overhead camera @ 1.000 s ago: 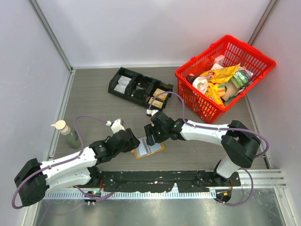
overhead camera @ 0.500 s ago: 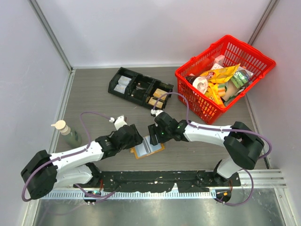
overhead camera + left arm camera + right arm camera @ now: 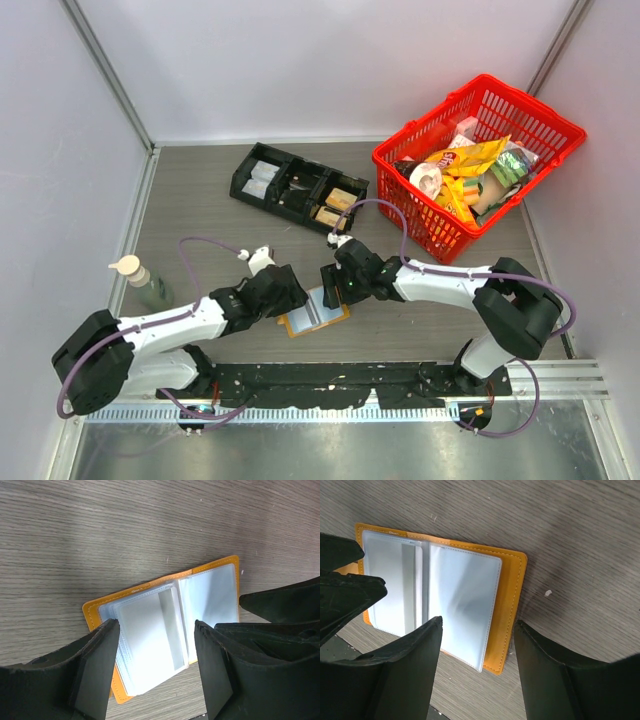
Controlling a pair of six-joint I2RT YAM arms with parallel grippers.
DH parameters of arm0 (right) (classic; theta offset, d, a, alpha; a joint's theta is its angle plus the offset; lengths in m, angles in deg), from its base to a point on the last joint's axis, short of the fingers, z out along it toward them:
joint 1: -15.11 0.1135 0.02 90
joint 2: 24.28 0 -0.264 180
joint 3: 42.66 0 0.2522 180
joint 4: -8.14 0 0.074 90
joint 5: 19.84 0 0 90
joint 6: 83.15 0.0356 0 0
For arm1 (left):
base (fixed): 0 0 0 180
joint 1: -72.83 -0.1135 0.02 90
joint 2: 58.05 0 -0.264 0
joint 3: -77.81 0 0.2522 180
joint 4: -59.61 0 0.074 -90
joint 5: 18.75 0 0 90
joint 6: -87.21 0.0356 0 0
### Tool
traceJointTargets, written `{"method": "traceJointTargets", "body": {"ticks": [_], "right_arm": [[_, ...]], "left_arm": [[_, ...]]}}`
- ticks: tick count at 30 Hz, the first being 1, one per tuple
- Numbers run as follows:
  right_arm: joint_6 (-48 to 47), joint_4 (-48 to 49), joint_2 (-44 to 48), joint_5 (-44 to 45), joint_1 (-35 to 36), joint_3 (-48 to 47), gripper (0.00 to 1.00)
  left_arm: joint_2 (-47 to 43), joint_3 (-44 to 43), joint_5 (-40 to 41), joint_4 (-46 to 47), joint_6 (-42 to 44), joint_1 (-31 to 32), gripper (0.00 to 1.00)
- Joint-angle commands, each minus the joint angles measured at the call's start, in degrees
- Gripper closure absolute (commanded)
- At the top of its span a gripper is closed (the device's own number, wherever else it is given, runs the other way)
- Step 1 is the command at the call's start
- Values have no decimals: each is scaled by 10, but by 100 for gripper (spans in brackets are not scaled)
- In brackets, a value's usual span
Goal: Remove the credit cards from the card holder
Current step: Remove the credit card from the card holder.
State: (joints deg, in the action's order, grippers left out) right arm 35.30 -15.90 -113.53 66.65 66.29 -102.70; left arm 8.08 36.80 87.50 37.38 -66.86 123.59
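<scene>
Top external view: nearest the arm bases, the holder (image 3: 315, 318) lies open and flat on the table (image 3: 200, 215), orange cover down and pale sleeves up, in the same spot as a second ago. The left gripper (image 3: 293, 303) has come forward and to the right since then, and its forearm now reaches further out from the base. It sits at the holder's left edge. The right gripper (image 3: 330, 293) has shifted slightly to the right and hangs over the holder's far right corner.

Left wrist view: the left gripper (image 3: 155, 625) is spread wide, its two fingers straddling the holder (image 3: 160, 630) and gripping nothing. A stack of clear sleeves fans over one half. The right gripper (image 3: 280, 612) shows at the right edge.

Right wrist view: the right gripper (image 3: 477, 625) is also wide apart and empty above the holder (image 3: 450, 590), with the left gripper (image 3: 345, 585) at the far side. Whether either gripper touches the holder, I cannot tell.

Further out, unmoved: a bottle (image 3: 145, 283) at the left, a black tray (image 3: 298, 188) beyond the middle, and a red basket (image 3: 478, 165) of packets at the far right.
</scene>
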Motion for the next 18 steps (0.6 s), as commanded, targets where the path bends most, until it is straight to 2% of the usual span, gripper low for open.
{"method": "traceJointTargets", "body": {"ticks": [1, 18], "right_arm": [[6, 29, 11, -4, -3, 3, 37], [8, 33, 6, -15, -5, 6, 37]], "left_arm": [[8, -12, -3, 21, -1, -3, 35], [8, -25, 1, 0, 1, -3, 34]]}}
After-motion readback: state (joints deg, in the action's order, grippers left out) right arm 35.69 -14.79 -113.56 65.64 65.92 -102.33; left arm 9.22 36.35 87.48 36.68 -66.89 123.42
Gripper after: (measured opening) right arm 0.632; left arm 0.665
